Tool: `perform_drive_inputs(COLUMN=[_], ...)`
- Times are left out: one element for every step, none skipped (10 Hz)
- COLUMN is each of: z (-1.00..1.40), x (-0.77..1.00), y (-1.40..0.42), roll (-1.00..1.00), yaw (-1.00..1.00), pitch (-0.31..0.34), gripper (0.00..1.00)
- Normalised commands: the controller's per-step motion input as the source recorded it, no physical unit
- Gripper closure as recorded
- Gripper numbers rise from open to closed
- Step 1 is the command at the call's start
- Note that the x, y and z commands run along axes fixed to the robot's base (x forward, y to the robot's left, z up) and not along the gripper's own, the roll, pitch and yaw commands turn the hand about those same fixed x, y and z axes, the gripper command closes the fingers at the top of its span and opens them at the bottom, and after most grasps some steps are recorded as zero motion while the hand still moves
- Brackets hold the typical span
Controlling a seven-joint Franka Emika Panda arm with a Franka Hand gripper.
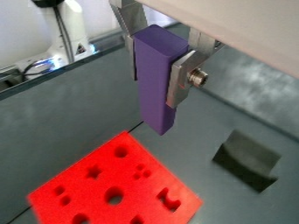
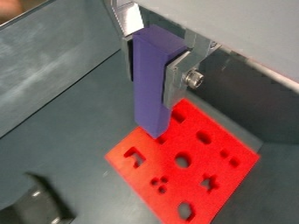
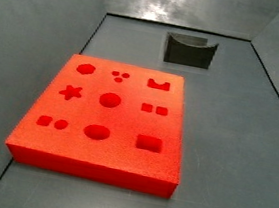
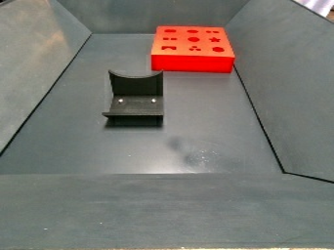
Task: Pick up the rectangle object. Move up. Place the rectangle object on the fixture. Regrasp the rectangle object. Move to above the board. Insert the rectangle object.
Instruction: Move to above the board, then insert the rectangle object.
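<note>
Gripper: your gripper point(image 1: 162, 77) shows only in both wrist views, raised clear of the floor; neither side view catches it. In the second wrist picture it sits at point(image 2: 158, 72).
Grip state: clamped on the rectangle object point(image 1: 156, 79), 1 silver finger point(image 1: 183, 77) flat against its side (the opposite finger is mostly hidden behind the block).
Rectangle object: purple oblong block, also at point(image 2: 152, 83), hanging long axis down between the fingers, its lower end free in the air. You do not see it in the side views.
Board: red-orange slab point(image 1: 111, 184) flat on the dark floor, below the block in both wrist views point(image 2: 187, 162). In a side view point(image 3: 104, 120) you see its cut-outs in 3 rows: circles, a star, squares, a notched shape. In a side view point(image 4: 193, 48) it lies at the far end of the bin.
Fixture: dark blocky holder with a curved recess point(image 3: 190, 50), nothing on it, well apart from the board. Also at point(image 4: 135, 96), point(image 1: 246, 160) and, partly cut by the frame edge, point(image 2: 38, 203).
Floor: dark grey bin floor point(image 4: 196, 146) with sloped walls.
</note>
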Motion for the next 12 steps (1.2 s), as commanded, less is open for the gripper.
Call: perform_drive_inputs(z=[0.01,0.0,-1.0,-1.0,-1.0,-1.0,-1.0,-1.0,-1.0,-1.0,-1.0,-1.0], x=[-0.07,-0.04,0.55,0.56,0.55,0.53,0.49,0.39,0.3,0.29,0.28,0.29], y=[0.0,0.0,-0.54,-0.58,-0.62,-0.62,-0.63,-0.58,-0.52,-0.52,-0.53,-0.45], roll=[-0.35,-0.21,0.0,0.0,0.0,0.0,0.0,0.0,0.01,0.01,0.01,0.03], yaw=[-0.01,-0.01,-0.03,-0.03,-0.02,-0.03,-0.03,0.0,0.0,0.0,0.0,0.0], pitch=[-0.054,-0.041,0.003,0.0,0.0,-0.029,-0.036,-0.019,-0.019,-0.016,-0.026,-0.037], gripper=[1.0,1.0,1.0,1.0,1.0,1.0,1.0,1.0,1.0,1.0,1.0,1.0])
